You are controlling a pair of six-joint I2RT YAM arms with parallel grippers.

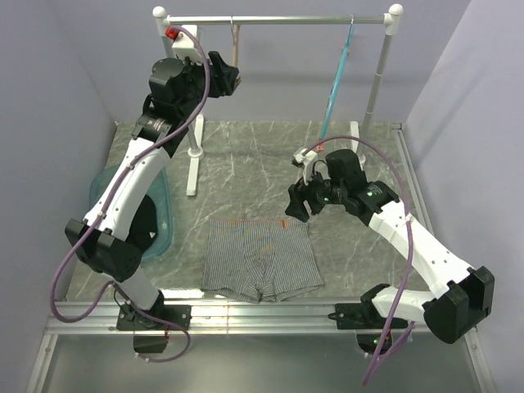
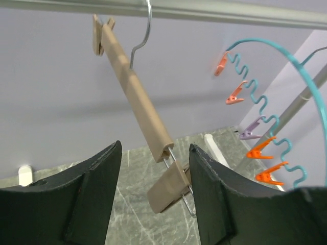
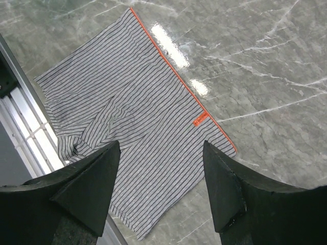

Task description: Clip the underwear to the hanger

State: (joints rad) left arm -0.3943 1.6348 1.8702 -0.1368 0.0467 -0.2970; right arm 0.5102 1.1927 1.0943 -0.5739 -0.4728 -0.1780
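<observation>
Reaching high, left fingers (image 2: 92, 199) spread by hanger (image 2: 138, 97), right fingers (image 3: 87, 194) spread low over underwear (image 3: 127, 102)

Pale lilac walls (image 1: 49, 65) enclose a grey marble tabletop (image 1: 246, 155).

Reaches up and far forward with the left arm, almost fully stretched, left tool (image 1: 228, 75) held high, fingers (image 2: 92, 199) standing apart. Folds the right arm at the elbow, forearm turned inward, right tool (image 1: 300, 205) hanging low and aimed downward, fingers (image 3: 87, 191) spread wide.
</observation>
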